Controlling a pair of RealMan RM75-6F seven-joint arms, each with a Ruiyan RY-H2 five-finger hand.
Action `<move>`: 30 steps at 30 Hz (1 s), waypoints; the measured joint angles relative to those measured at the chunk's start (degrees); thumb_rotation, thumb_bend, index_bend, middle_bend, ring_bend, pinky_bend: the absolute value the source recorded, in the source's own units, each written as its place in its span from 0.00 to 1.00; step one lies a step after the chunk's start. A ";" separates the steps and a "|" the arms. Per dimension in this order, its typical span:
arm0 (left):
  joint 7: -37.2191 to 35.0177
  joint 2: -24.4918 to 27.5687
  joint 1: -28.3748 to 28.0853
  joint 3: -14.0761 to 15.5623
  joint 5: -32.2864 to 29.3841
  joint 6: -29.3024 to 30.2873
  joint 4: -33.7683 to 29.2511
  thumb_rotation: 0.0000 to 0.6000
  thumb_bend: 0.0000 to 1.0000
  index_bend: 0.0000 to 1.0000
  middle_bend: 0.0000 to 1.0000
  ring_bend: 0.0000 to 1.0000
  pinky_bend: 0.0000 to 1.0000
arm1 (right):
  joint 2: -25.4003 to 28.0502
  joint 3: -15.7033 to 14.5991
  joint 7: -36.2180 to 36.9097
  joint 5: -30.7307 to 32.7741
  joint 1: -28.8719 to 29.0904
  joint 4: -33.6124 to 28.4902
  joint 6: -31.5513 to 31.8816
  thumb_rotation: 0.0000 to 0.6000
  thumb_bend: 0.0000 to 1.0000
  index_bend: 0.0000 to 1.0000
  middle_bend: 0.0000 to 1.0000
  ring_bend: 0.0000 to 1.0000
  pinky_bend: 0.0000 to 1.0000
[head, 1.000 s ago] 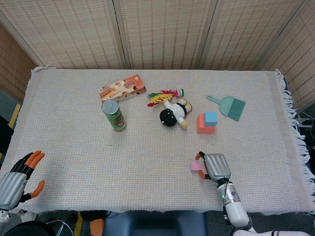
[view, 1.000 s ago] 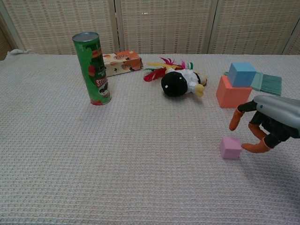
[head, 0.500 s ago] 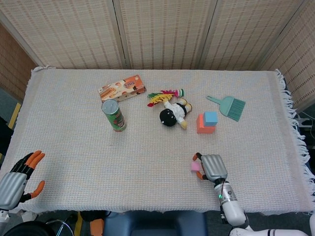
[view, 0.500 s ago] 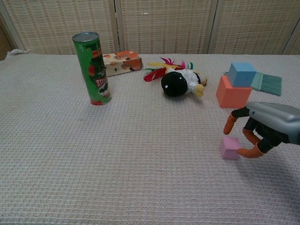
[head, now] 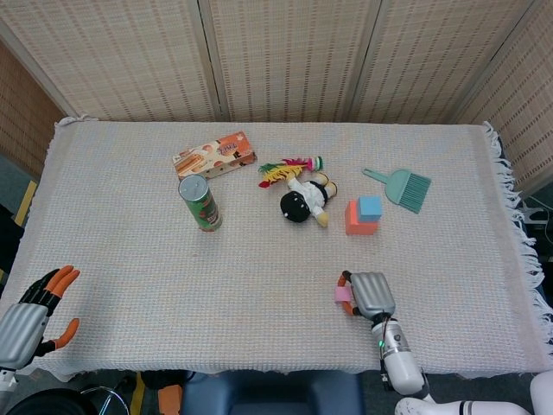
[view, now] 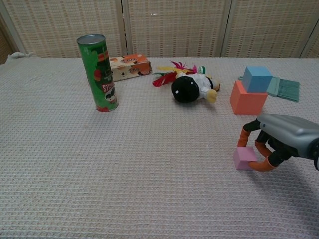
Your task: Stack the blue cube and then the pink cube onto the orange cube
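Note:
The blue cube [head: 370,206] [view: 257,78] sits on the orange cube [head: 355,223] [view: 246,99] at the right of the table. Nearer the front lies the small pink cube [head: 343,296] [view: 244,158], resting on the cloth. My right hand [head: 371,296] [view: 279,137] is beside it on the right. Its orange-tipped fingers [view: 242,137] curl over the cube's back while the thumb wraps its front, touching it. My left hand [head: 34,316] hangs off the table's front-left corner, fingers spread and holding nothing; the chest view does not show it.
A green can [head: 200,203] [view: 98,72] stands upright at centre left, a snack box [head: 214,155] [view: 130,66] behind it. A stuffed doll [head: 302,197] [view: 192,87] lies left of the cube stack. A teal brush [head: 402,187] [view: 284,88] lies just right of the stack.
My right hand has slid left toward the pink cube and its fingers have curled in around it. The cube has stayed in place. The left hand has not moved.

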 measured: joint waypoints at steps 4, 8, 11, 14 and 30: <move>0.02 0.02 0.04 0.03 0.02 0.07 0.05 1.00 0.43 0.05 0.00 0.03 0.13 | -0.90 0.32 0.20 -0.14 -0.19 0.86 0.31 1.00 0.18 0.51 0.82 0.92 1.00; -0.16 0.12 0.15 0.10 0.23 0.35 0.05 1.00 0.43 0.05 0.00 0.03 0.13 | -0.20 0.56 0.40 -0.95 -0.24 -0.18 0.48 1.00 0.18 0.52 0.82 0.92 1.00; -0.24 0.19 0.25 0.20 0.44 0.56 0.05 1.00 0.43 0.05 0.00 0.03 0.13 | 1.51 0.96 0.42 -1.93 -0.14 -2.38 0.72 1.00 0.18 0.53 0.82 0.92 1.00; -0.09 0.18 0.27 0.23 0.40 0.50 0.03 1.00 0.43 0.05 0.00 0.03 0.13 | 4.41 1.64 -0.27 -2.55 0.39 -5.96 0.68 1.00 0.18 0.53 0.82 0.92 1.00; 2.53 -0.54 -0.05 0.42 0.02 -0.90 -0.58 1.00 0.43 0.05 0.00 0.04 0.14 | 19.53 17.19 -12.42 12.02 11.49 -19.52 1.39 1.00 0.18 0.54 0.82 0.91 1.00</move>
